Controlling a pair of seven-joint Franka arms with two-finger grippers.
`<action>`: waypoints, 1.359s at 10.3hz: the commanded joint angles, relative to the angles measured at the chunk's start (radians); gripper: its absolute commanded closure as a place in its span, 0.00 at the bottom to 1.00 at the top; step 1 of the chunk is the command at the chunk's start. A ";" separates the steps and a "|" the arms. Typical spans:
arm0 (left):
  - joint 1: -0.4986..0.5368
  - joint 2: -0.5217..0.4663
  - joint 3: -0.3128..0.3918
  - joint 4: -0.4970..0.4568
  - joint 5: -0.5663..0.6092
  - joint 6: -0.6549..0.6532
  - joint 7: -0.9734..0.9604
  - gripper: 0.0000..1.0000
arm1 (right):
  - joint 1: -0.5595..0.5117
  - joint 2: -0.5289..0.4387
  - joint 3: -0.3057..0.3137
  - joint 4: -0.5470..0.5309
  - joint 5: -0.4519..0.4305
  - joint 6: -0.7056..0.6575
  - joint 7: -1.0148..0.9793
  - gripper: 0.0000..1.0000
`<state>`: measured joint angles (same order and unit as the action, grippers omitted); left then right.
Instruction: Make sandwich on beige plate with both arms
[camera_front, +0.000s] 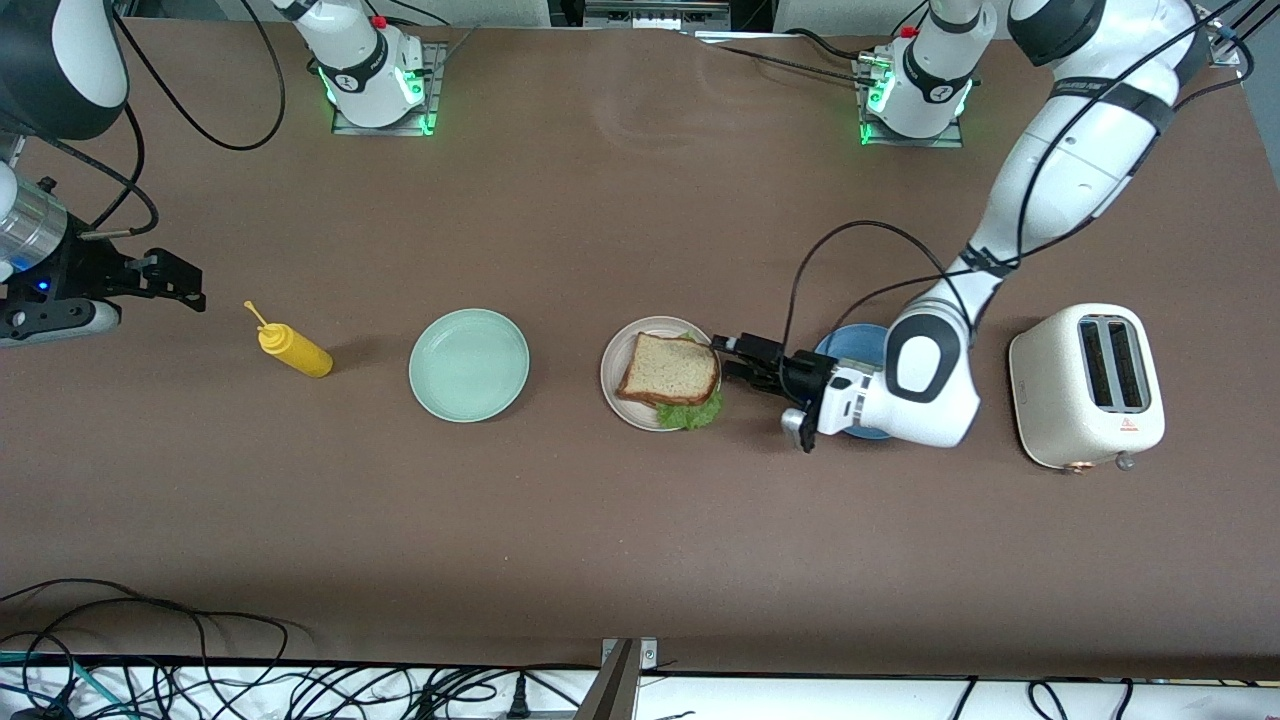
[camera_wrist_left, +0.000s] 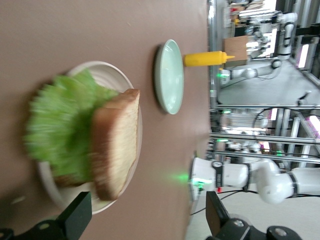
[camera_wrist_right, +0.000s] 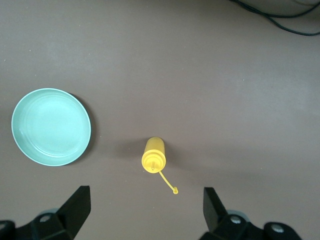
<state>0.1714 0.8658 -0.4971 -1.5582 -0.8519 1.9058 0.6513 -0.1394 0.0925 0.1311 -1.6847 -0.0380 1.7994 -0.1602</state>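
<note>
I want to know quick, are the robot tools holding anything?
Left tool: open, empty, beside the brown toast-and-lettuce sandwich.
Right tool: open, empty, waiting.

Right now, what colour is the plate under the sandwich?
Pale beige plate, clearest in the front view; the sandwich sits on it.
</note>
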 joint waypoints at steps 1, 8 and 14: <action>0.074 -0.086 -0.009 0.003 0.114 -0.111 -0.135 0.00 | -0.003 -0.043 0.001 -0.039 0.003 0.000 0.024 0.00; 0.092 -0.453 -0.004 0.004 0.566 -0.322 -0.568 0.00 | 0.141 -0.051 -0.163 -0.046 0.006 0.012 0.024 0.00; 0.061 -0.758 0.093 0.004 0.838 -0.367 -0.628 0.00 | 0.164 0.013 -0.163 -0.023 0.004 0.006 0.025 0.00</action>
<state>0.2646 0.1726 -0.4686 -1.5277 -0.0573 1.5441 0.0269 0.0122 0.0937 -0.0231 -1.7142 -0.0367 1.8016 -0.1501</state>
